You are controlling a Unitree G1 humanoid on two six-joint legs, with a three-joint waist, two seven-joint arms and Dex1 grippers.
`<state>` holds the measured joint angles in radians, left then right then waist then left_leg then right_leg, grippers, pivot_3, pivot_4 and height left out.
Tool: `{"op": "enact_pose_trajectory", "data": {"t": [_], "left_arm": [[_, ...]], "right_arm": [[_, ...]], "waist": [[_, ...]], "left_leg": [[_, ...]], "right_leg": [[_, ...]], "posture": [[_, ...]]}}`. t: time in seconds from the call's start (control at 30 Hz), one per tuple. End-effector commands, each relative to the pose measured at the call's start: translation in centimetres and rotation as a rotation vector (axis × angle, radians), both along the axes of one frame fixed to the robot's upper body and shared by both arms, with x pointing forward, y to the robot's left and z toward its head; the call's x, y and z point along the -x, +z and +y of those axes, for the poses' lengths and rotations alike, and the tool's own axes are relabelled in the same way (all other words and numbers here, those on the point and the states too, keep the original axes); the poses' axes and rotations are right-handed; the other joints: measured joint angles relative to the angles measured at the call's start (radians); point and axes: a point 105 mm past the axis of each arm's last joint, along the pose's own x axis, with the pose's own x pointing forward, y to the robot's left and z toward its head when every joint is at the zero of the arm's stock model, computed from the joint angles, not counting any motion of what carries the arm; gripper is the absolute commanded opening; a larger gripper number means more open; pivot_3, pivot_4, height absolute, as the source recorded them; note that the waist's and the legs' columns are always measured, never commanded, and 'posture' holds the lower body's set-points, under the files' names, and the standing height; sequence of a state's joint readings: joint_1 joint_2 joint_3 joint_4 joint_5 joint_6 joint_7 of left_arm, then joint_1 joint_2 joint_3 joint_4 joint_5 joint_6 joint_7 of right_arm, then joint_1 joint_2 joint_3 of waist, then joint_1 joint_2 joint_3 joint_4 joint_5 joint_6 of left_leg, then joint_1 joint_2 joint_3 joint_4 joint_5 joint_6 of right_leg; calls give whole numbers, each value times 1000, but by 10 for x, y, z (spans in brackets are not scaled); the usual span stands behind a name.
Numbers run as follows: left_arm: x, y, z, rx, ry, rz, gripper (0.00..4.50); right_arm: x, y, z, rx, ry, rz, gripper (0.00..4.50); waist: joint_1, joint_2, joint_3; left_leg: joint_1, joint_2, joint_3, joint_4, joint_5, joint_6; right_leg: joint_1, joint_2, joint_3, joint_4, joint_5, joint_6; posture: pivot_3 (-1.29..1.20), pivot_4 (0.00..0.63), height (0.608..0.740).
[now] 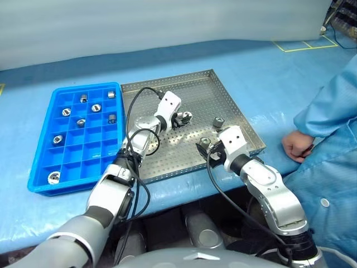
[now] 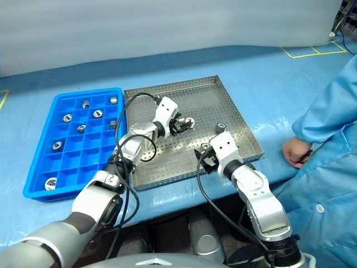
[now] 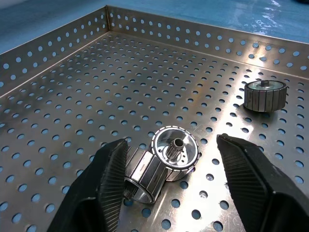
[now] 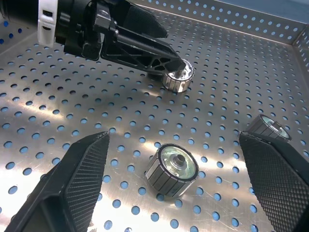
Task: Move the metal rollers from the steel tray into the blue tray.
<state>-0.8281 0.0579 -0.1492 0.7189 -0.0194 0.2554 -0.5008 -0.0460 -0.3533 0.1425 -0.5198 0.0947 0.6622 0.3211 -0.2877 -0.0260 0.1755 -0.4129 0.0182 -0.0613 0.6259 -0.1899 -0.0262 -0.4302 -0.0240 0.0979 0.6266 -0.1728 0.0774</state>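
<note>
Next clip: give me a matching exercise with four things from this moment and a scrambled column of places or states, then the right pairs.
Things:
1. left tool
2. right tool
3. blue tray
4. person's hand

Places or states:
A. rests on the blue table cover beside the steel tray
B. holds several metal rollers in its compartments
C. open around a roller lying on its side
D. open around a roller near the tray's front edge

Pairs: 1-C, 2-D, 3-B, 4-A

The steel tray point(image 1: 220, 95) is shiny silver metal full of little holes. The metal rollers point(image 3: 175, 152) are shiny, with ridged sides. The blue tray point(image 1: 39, 162) is smooth plastic. The claw fingers point(image 4: 82, 179) are black and bumpy.
</note>
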Motion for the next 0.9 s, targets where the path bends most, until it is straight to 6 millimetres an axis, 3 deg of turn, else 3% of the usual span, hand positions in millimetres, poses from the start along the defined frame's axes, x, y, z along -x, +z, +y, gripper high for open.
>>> {"op": "enact_pose_trajectory", "data": {"t": [0.03,0.27,0.53,0.63,0.83,0.9], "left_arm": [[-9,14,-12,-8,13,-56,4484],[-10,1,-21,-91,5,-51,4484],[-10,-20,-11,-194,27,-23,4484],[-11,-24,-5,-220,43,-14,3938],[-9,-26,-3,-214,26,-2,2072],[-9,-22,-3,-173,30,1,2072]], "right_arm": [[1,9,-3,-4,-11,-42,4500],[4,8,-7,-6,-39,-43,4500],[2,10,-10,-18,-65,-54,4500],[-1,11,-11,-22,-77,-60,4500],[-6,14,-11,-32,-93,-74,4500],[-6,13,-11,-29,-92,-73,4500]], "waist": [[-1,0,0],[-18,0,0],[-40,0,0],[-41,0,0],[-50,0,0],[-50,0,0]], "left_leg": [[0,0,0,0,0,0],[0,0,0,0,0,0],[0,0,0,0,0,0],[0,0,0,-1,0,0],[1,0,0,-1,0,0],[1,0,0,-1,0,0]], "right_leg": [[0,0,0,0,0,0],[0,0,0,0,0,0],[0,0,0,0,0,0],[0,0,0,0,0,0],[1,0,0,0,0,1],[1,0,0,0,0,1]], "posture": [[-274,150,740],[-296,150,740],[-294,150,740],[-294,150,740],[-266,150,740],[-266,150,740]]}}
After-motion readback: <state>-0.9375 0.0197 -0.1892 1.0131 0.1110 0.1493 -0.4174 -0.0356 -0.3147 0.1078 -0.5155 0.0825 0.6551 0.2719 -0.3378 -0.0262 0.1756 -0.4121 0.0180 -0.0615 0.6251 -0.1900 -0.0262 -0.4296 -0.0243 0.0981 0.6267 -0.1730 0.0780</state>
